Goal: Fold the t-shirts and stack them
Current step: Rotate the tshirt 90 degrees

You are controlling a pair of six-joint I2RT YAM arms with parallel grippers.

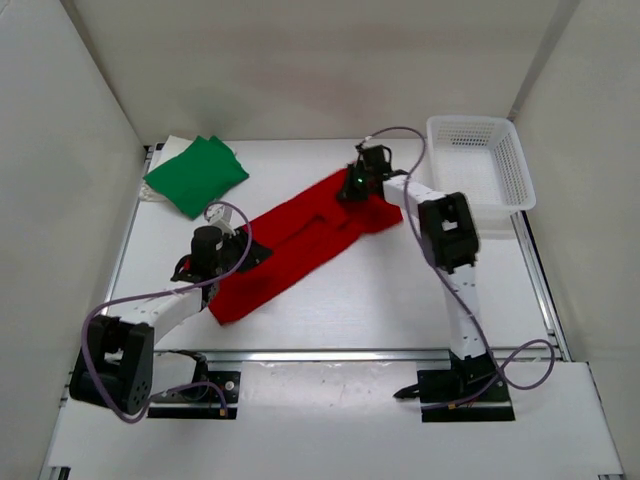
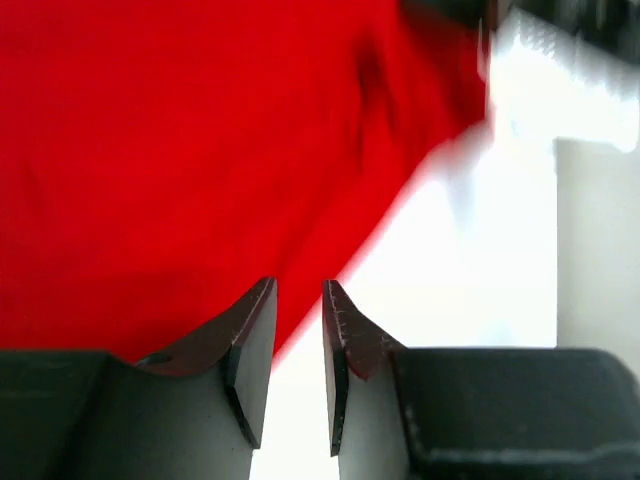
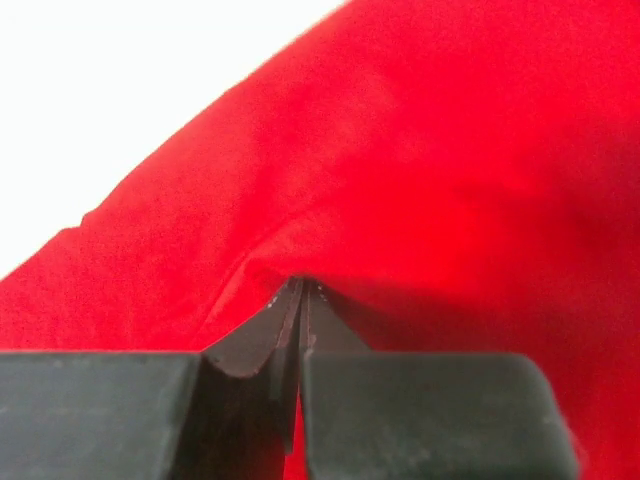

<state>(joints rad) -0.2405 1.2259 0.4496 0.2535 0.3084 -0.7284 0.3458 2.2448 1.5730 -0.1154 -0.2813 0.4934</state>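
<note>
The red t-shirt (image 1: pixel 300 245) lies partly folded in a long diagonal band from near left to far right on the white table. It fills much of the left wrist view (image 2: pixel 180 150) and the right wrist view (image 3: pixel 420 150). My right gripper (image 1: pixel 350 188) is shut on a fold of red cloth at the shirt's far end (image 3: pixel 300 285). My left gripper (image 1: pixel 243 256) is at the shirt's near left edge, its jaws (image 2: pixel 298 290) a little apart over the cloth's edge, holding nothing. The green t-shirt (image 1: pixel 195 172) lies folded at the back left. A pale sliver (image 1: pixel 150 194), perhaps the cream shirt, shows under it.
A white plastic mesh basket (image 1: pixel 520 170) stands at the back right, close to the right arm's elbow (image 1: pixel 450 230). White walls enclose the table on three sides. Bare table (image 1: pixel 400 290) shows in front of the red shirt.
</note>
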